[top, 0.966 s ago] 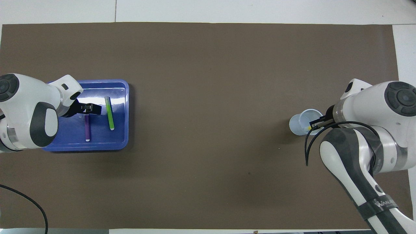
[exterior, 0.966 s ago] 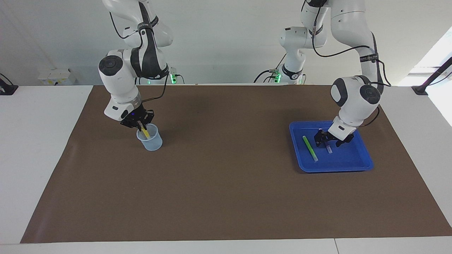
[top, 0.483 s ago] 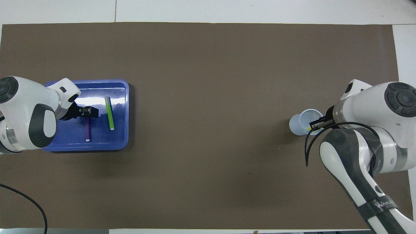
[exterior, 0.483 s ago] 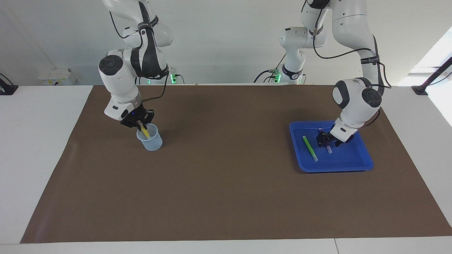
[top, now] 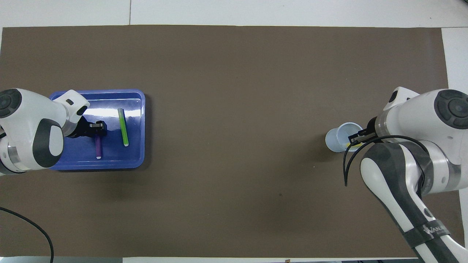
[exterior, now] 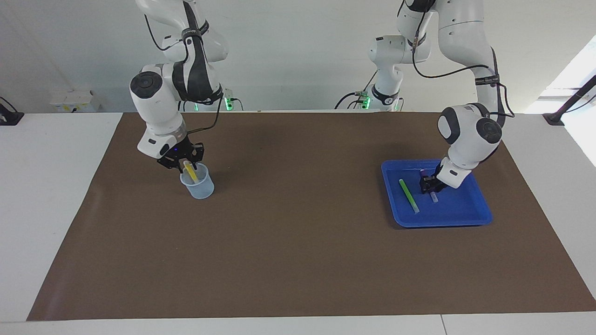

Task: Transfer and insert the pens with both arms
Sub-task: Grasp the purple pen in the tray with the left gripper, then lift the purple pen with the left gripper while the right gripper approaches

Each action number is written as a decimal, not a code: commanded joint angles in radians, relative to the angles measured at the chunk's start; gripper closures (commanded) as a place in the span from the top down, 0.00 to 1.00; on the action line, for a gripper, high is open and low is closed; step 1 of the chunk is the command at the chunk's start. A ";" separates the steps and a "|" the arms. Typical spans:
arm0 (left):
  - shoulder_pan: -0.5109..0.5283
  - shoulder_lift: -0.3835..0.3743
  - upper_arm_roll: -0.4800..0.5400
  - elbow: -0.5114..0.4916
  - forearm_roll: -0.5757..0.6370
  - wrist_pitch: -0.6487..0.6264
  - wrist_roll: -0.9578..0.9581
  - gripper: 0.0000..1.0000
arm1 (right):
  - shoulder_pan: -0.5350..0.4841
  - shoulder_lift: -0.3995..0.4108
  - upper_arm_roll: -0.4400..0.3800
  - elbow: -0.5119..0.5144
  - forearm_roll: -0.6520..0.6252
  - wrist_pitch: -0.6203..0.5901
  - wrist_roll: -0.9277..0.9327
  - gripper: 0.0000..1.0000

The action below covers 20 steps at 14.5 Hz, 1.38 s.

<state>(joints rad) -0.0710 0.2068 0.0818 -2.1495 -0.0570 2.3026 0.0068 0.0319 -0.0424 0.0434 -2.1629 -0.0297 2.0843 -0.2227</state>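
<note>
Since 1 second ago, our left tool [exterior: 430,184] has been closing from a wide opening around the purple pen [top: 98,147] in the blue tray [exterior: 465,217] at the left arm's end of the counter [exterior: 298,242], near the pen's end that lies closer to the robots, probably so the pen can be passed on. Just beside it lies the green pen [exterior: 409,196]. Our right tool [exterior: 184,163], now slightly higher, stands open over the clear cup [exterior: 198,182], where the yellow pen [exterior: 189,171] leans, seemingly released.
</note>
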 commanded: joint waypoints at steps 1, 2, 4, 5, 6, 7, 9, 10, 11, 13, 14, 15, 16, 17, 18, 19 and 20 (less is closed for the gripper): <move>0.007 -0.003 -0.008 -0.007 0.010 -0.008 -0.019 0.16 | -0.004 0.024 0.009 0.118 0.008 -0.096 -0.006 0.43; 0.008 -0.001 -0.008 -0.006 0.009 -0.009 -0.019 0.02 | -0.003 0.024 0.010 0.151 0.040 -0.121 -0.003 0.43; 0.008 -0.001 -0.008 0.000 0.009 -0.009 -0.019 0.00 | 0.020 0.024 0.013 0.211 0.135 -0.168 0.009 0.43; 0.008 0.000 -0.008 0.002 0.008 -0.009 -0.019 0.00 | 0.023 0.026 0.013 0.244 0.181 -0.187 0.040 0.42; 0.010 0.000 -0.008 0.007 0.006 -0.012 -0.019 0.00 | 0.029 0.029 0.015 0.274 0.227 -0.203 0.083 0.42; 0.008 0.002 -0.008 0.023 0.005 -0.031 -0.019 0.00 | 0.043 0.042 0.013 0.305 0.281 -0.214 0.132 0.42; 0.008 0.008 -0.008 0.101 -0.022 -0.130 -0.027 0.00 | 0.049 0.049 0.013 0.334 0.391 -0.234 0.215 0.42; 0.002 0.008 -0.008 0.141 -0.067 -0.191 -0.062 0.00 | 0.049 0.049 0.013 0.343 0.466 -0.236 0.270 0.42; -0.004 0.008 -0.008 0.186 -0.088 -0.248 -0.146 0.00 | 0.051 0.044 0.013 0.344 0.519 -0.236 0.333 0.42; -0.029 0.008 -0.016 0.282 -0.096 -0.375 -0.328 0.00 | 0.072 0.039 0.018 0.344 0.603 -0.225 0.454 0.43; -0.058 0.005 -0.016 0.330 -0.119 -0.446 -0.405 0.00 | 0.089 0.039 0.018 0.342 0.641 -0.219 0.504 0.47; -0.081 0.003 -0.014 0.380 -0.160 -0.516 -0.489 0.00 | 0.095 0.038 0.019 0.339 0.665 -0.219 0.531 0.49; -0.104 -0.001 -0.014 0.420 -0.193 -0.576 -0.589 0.00 | 0.117 0.036 0.019 0.339 0.685 -0.217 0.536 0.50; -0.125 -0.007 -0.016 0.453 -0.220 -0.627 -0.707 0.00 | 0.138 0.036 0.019 0.337 0.706 -0.207 0.542 0.51; -0.148 -0.015 -0.016 0.473 -0.263 -0.649 -0.822 0.00 | 0.149 0.035 0.019 0.333 0.732 -0.176 0.568 0.51; -0.177 -0.030 -0.016 0.476 -0.300 -0.646 -0.908 0.00 | 0.163 0.035 0.019 0.331 0.746 -0.146 0.597 0.51; -0.205 -0.047 -0.016 0.476 -0.331 -0.644 -0.965 0.00 | 0.181 0.035 0.019 0.331 0.752 -0.123 0.612 0.51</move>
<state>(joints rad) -0.2301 0.1834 0.0534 -1.6869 -0.3316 1.6865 -0.8257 0.1970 -0.0141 0.0588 -1.8367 0.6896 1.9222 0.3509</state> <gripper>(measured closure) 0.833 0.489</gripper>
